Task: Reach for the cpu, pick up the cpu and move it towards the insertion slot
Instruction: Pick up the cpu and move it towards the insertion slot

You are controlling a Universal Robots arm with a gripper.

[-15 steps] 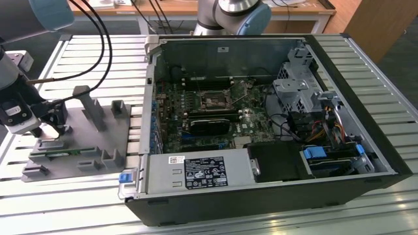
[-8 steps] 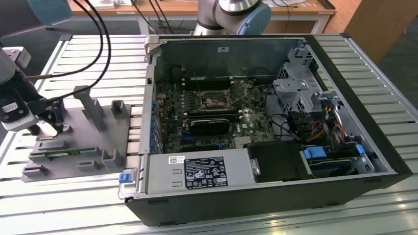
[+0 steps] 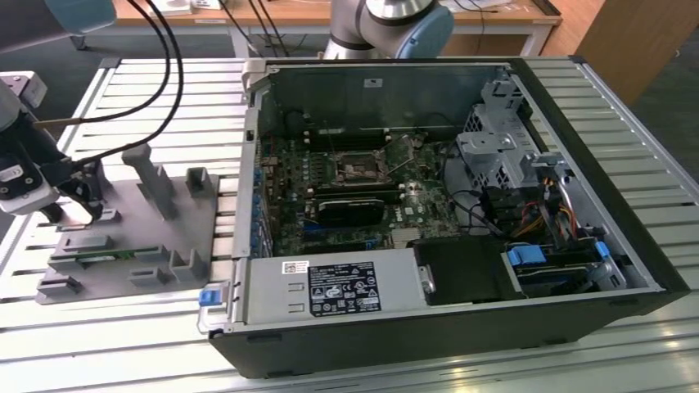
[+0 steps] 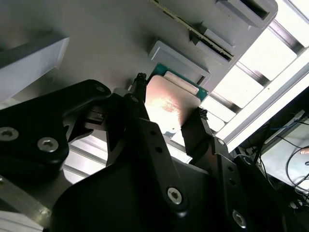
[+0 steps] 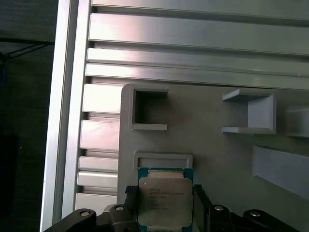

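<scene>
At the exterior view's left, the gripper point(image 3: 71, 211) hangs low over the grey fixture point(image 3: 164, 246), well apart from the insertion slot point(image 3: 358, 169). In the second wrist view, its fingers point(image 4: 197, 130) stand wide apart on opposite edges of the cpu point(image 4: 169, 104). In the first wrist view, the chip is held near its nest. It looks light, stiff and slick, so the edges are the safest hold.

The cpu point(image 5: 164, 203) top is glossy metal, the tray point(image 5: 212, 140) matt plastic.

**Print in sight, none of it readable**

In the exterior view, a black label point(image 3: 344, 288) with white print sits on the grey box point(image 3: 273, 299) at lower centre. A white sticker point(image 3: 296, 266) lies just beside the label. In the first wrist view, faint lines of print cross the cpu point(image 5: 164, 200). None can be made out.
</scene>
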